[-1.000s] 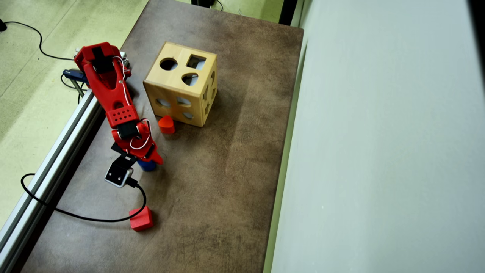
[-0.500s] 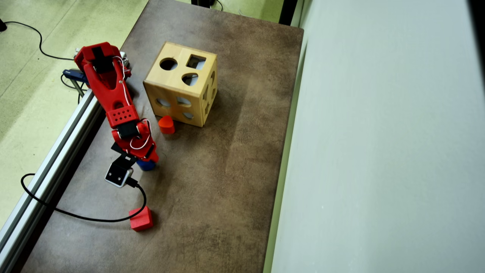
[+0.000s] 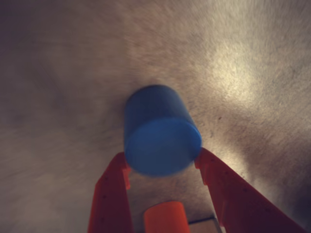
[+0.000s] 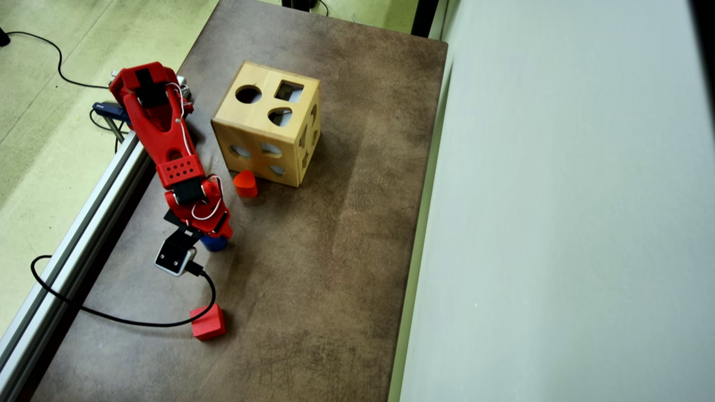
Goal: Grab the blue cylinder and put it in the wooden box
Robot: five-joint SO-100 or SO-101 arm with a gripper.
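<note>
Wrist view: blue cylinder (image 3: 161, 132) sits between the two orange fingertips (image 3: 116, 170), flat round face toward the camera. Both tips touch its sides, so the claw (image 3: 163, 162) reads as clamped on it. Frame is motion-blurred; only bare brown desk (image 3: 252, 73) behind it. Can't tell from here whether the block is off the surface yet.

Overhead view: red arm (image 4: 167, 145) reaches along the left side of the desk (image 4: 335, 251), wrist folded down. Claw (image 4: 215, 239) is mostly hidden under the wrist; only a sliver of blue cylinder (image 4: 214, 243) shows below it. Wooden box (image 4: 267, 124) stands well apart, further up the desk, with round, square and one more shaped hole on its top face. Orange-red rounded block (image 4: 245, 183) sits just in front of the box, near the arm. Red cube (image 4: 208, 322) lies near the bottom, beside the camera cable (image 4: 111, 318).

Step, my read: grasp made, transport to box not started. Next move calls for a lift high enough to clear the rounded block and the box's top edge, then lining the cylinder's axis up with the round hole before letting go. Loose alignment likely jams it on the rim.
</note>
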